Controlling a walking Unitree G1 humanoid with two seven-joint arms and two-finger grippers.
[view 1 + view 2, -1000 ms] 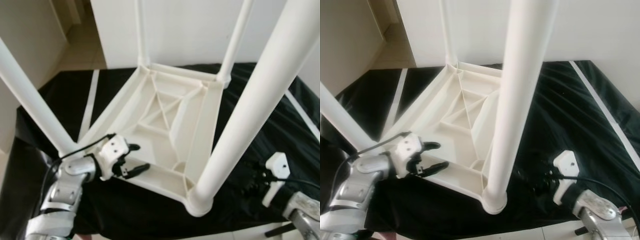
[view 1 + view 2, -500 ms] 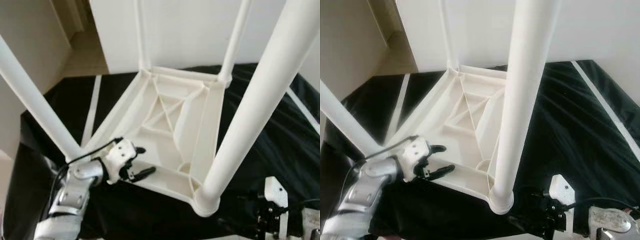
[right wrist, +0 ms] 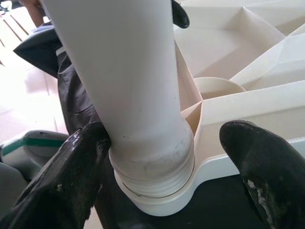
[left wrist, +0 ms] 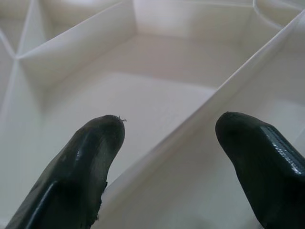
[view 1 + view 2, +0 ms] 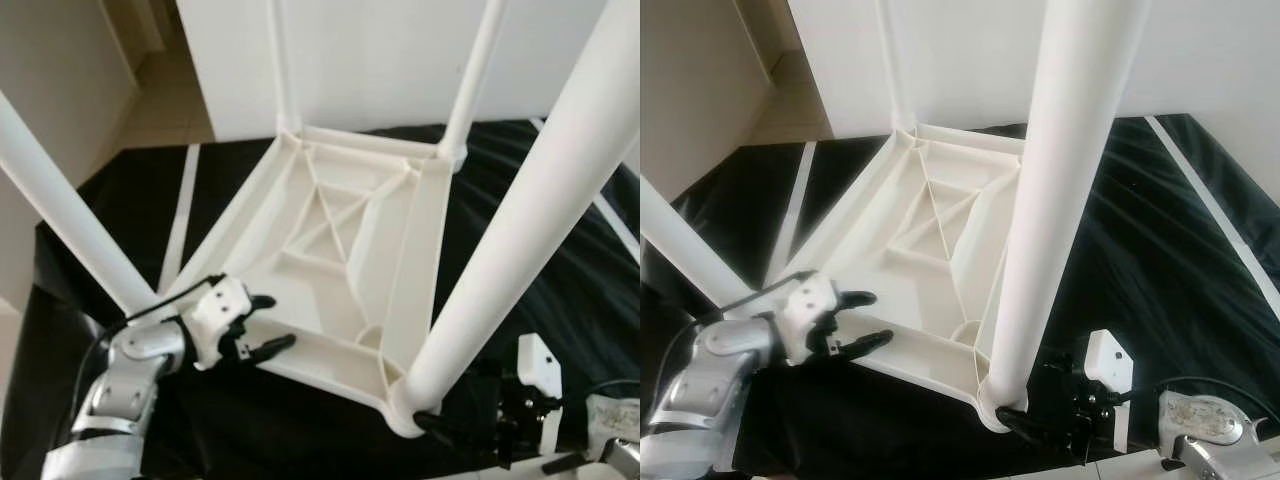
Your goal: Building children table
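A: Left gripper point(image 5: 262, 322)?
B: Fingers apart, over the near rim of the upturned white plastic ribbed tabletop point(image 5: 340, 235), straddling a rib.
A: Right gripper point(image 3: 164, 143)?
B: Fingers spread around the base of the thick white plastic leg point(image 5: 1060, 190) at the tabletop's near corner, one finger point(image 3: 76, 167) touching it.
A: Tabletop?
B: Legs up, on black cloth point(image 5: 1140, 250).

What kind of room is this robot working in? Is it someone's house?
Probably a room in a home, though little of it shows. A white children's table lies upside down on a black sheet spread over another table, with plain white walls and what looks like a passage beyond.
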